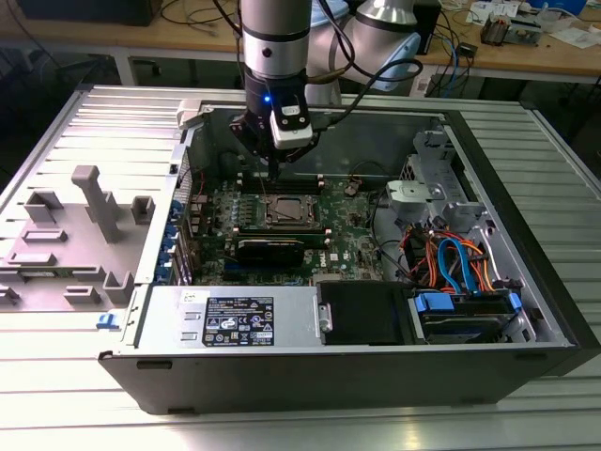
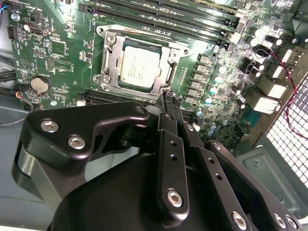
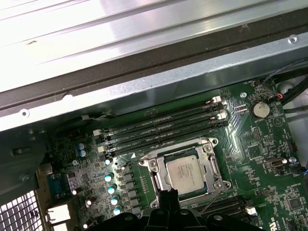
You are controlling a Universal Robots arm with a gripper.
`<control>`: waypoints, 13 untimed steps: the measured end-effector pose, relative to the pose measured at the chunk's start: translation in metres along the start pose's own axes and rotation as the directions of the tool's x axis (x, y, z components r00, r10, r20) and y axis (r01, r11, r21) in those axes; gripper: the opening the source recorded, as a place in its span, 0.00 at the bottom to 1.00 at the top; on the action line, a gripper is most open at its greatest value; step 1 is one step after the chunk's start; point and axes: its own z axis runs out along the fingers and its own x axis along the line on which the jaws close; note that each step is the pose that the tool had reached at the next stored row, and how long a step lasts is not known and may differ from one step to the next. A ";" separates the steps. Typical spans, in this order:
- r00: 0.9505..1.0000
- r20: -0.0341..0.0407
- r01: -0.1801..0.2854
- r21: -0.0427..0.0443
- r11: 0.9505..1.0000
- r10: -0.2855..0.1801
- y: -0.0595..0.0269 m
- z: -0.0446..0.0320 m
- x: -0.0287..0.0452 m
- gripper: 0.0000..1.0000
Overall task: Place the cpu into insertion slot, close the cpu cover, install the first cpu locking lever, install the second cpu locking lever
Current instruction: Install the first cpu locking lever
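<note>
The cpu (image 2: 139,67) lies in the insertion slot (image 2: 107,79) under the cpu cover (image 2: 166,50), toward the far side of the green board (image 2: 57,48). The claw (image 2: 172,98) hovers over the socket's left side with its tips together and empty. A skewed push could scrape the board.

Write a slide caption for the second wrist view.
Tool at the edge of the insertion slot; the cpu sits under the closed cpu cover.

Clear room over cpu cover (image 2: 110,57); mem slots (image 3: 163,126) just beside, case wall (image 3: 144,77) near.
</note>
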 end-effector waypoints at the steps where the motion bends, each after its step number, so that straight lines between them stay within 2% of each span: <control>1: 1.000 0.000 0.002 0.000 1.000 -0.002 -0.0001 0.0000 0.0000 0.11; 4: 0.998 -0.001 0.056 0.000 0.998 -0.056 -0.0002 0.0000 0.0000 0.11; 8: 0.992 -0.003 0.123 0.000 0.992 -0.123 -0.0002 0.0000 0.0000 0.11; 13: 0.992 -0.003 0.125 0.000 0.992 -0.125 -0.0005 0.0000 0.0010 0.11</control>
